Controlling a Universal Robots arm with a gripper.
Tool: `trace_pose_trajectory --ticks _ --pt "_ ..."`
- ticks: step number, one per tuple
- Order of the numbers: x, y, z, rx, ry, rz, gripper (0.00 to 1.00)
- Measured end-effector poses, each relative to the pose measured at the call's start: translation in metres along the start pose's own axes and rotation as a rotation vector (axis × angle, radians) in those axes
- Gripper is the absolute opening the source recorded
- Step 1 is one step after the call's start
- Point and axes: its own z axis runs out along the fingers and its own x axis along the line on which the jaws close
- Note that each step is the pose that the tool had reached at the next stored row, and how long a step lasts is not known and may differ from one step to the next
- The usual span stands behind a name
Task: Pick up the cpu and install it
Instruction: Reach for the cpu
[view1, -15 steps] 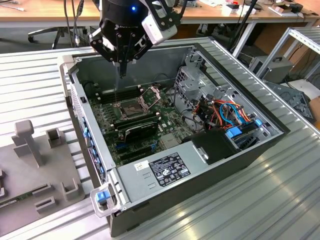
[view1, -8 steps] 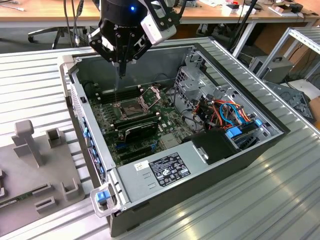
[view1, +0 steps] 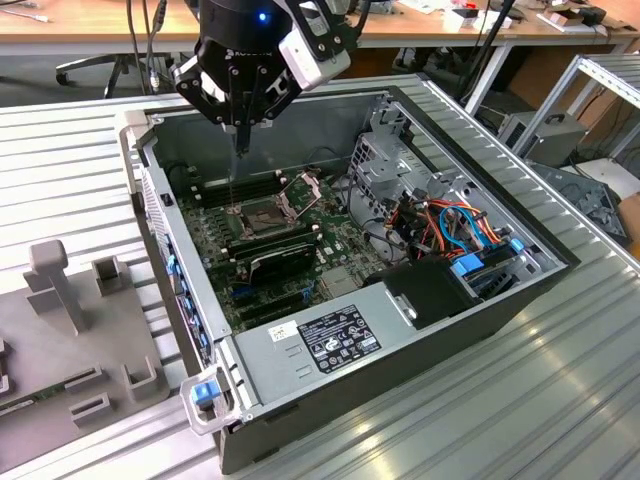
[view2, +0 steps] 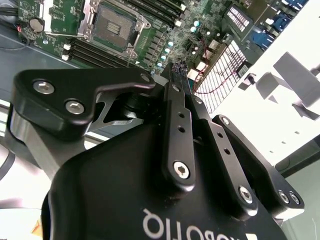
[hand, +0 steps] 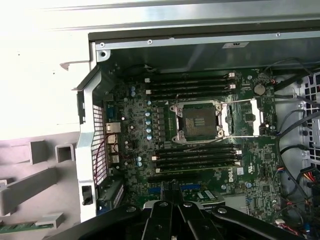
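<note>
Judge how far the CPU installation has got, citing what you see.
Done: the socket's metal frame is hinged open, and the socket shows a dark, bare bed. In hand: the gripper hangs above the motherboard near the socket, jaws close together; they do not pinch the cpu. Left: the cpu is not yet seated in the socket.
</note>
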Motion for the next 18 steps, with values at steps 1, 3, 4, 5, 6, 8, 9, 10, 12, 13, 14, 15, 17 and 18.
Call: trace_pose_trajectory --ticks 1,3,4,5,6,8,9,10,12,13,14,15,17,18 --pt "0.0002 0.0000 0.0000 0.0000 0.0000 0.000 0.11" --pt "0.0009 -0.0001 0.0000 0.0000 0.0000 0.000 0.11" --pt "0.0011 -0.0001 0.0000 0.0000 0.0000 0.000 0.11" --pt "0.0014 -0.0001 0.0000 0.0000 0.0000 0.000 0.11" --pt "0.0017 -0.0001 -0.0001 0.0000 0.0000 0.000 0.11" --pt "0.0022 -0.0002 0.0000 0.0000 0.0000 0.000 0.11" --pt "0.0025 -0.0002 -0.0001 0.0000 0.0000 0.000 0.11" --pt "0.0026 -0.0002 -0.0001 0.0000 0.0000 0.000 0.11" --pt "0.0033 -0.0002 -0.0001 0.0000 0.0000 0.000 0.11" --pt "0.0036 -0.0003 -0.0001 0.0000 0.0000 0.000 0.11" --pt "0.0039 -0.0003 -0.0001 0.0000 0.0000 0.000 0.11" --pt "0.0040 -0.0003 -0.0001 0.0000 0.0000 0.000 0.11" --pt "0.0045 -0.0003 -0.0001 0.0000 0.0000 0.000 0.11" --pt "0.0049 -0.0004 -0.0001 0.0000 0.0000 0.000 0.11"
